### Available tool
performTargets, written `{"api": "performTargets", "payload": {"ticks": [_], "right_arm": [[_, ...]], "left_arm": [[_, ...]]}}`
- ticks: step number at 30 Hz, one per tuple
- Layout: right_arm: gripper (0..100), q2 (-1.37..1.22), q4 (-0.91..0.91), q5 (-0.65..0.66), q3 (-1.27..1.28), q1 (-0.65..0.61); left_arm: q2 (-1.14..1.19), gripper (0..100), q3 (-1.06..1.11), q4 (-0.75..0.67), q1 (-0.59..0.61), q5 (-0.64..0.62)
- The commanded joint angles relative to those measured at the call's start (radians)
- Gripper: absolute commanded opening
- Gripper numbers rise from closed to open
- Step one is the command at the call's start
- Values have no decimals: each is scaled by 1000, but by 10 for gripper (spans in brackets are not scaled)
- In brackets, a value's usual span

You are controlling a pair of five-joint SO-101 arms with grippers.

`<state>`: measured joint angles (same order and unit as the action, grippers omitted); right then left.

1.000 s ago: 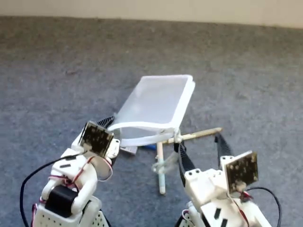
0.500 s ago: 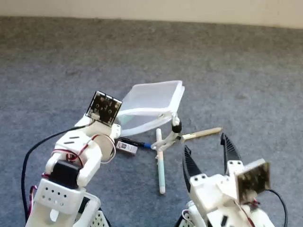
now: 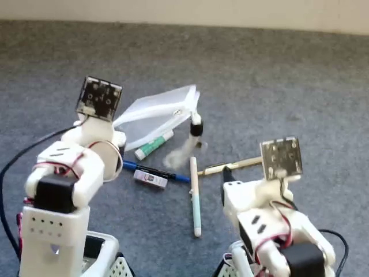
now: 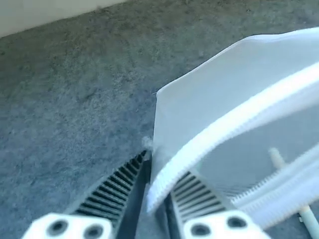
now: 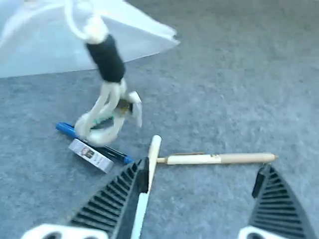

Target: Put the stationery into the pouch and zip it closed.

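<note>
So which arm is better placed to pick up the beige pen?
Right. The right claw, open, hovers over the beige pen; the left claw is shut on the pouch.

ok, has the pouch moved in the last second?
Yes. The pouch, held in the left hand, has swung left, away from the beige pen, which stayed put.

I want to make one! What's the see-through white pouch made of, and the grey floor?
The frosted white zip pouch looks like thin, soft plastic: cloudy, see-through, bending as it hangs. The grey surface looks like short carpet: fuzzy, speckled.
</note>
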<state>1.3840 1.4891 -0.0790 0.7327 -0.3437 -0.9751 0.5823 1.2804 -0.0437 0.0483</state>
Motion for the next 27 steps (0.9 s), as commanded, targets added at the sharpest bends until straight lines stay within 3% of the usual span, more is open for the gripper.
{"api": "performTargets", "payload": {"ticks": [1, 15, 27], "right_arm": [[307, -134, -5, -20, -38, 38], [307, -667, -294, -276, -64, 240], [307, -1178, -331, -428, -282, 325]], "left_arm": [[51, 7, -96, 38, 87, -12], [53, 7, 105, -41, 205, -12], [53, 7, 105, -48, 176, -14]]}}
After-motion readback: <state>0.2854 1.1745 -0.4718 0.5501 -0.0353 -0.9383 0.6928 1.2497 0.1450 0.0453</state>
